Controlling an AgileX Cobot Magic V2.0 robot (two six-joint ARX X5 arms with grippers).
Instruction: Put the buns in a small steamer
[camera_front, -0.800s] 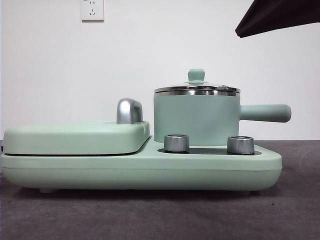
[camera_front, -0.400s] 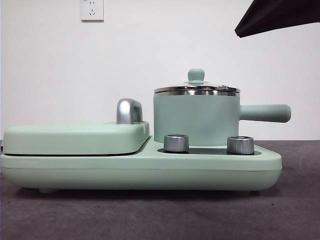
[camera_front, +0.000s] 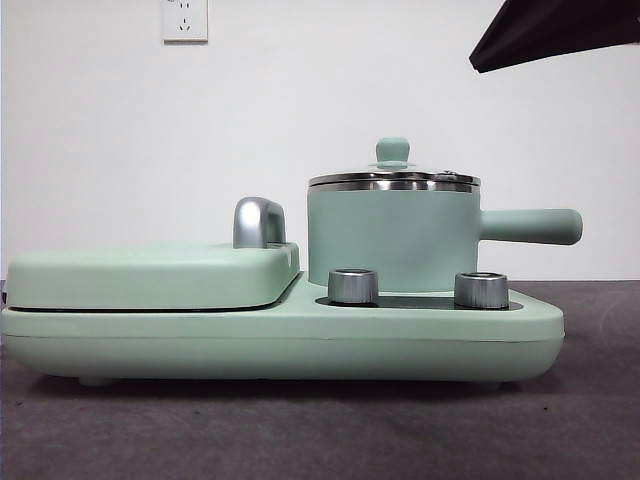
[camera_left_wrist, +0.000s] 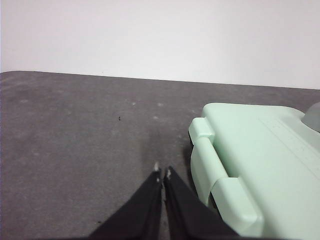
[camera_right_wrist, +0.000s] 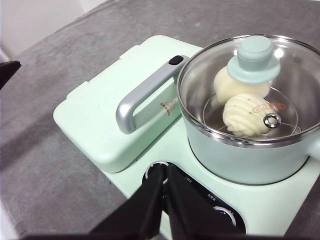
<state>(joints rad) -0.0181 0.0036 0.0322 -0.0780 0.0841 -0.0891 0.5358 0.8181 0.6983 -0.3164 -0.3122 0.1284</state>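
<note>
My right gripper (camera_right_wrist: 163, 176) hung above the cooker's knobs, jaws pressed together; my left gripper (camera_left_wrist: 161, 171), likewise closed, waited over the table (camera_left_wrist: 75, 140). Both buns (camera_right_wrist: 247, 114) sat inside the lidded small steamer (camera_front: 392, 240).

Two buns (camera_right_wrist: 240, 100), one small steamer (camera_front: 392, 235)

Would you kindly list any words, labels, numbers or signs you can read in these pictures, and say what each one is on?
No text can be read with certainty.
Red triangle sign with small red print on the griddle lid, by its chrome handle: too small.
Red print on the glass lid of the small steamer: blurred.
White print beside the knobs on the black panel: too small.
</note>
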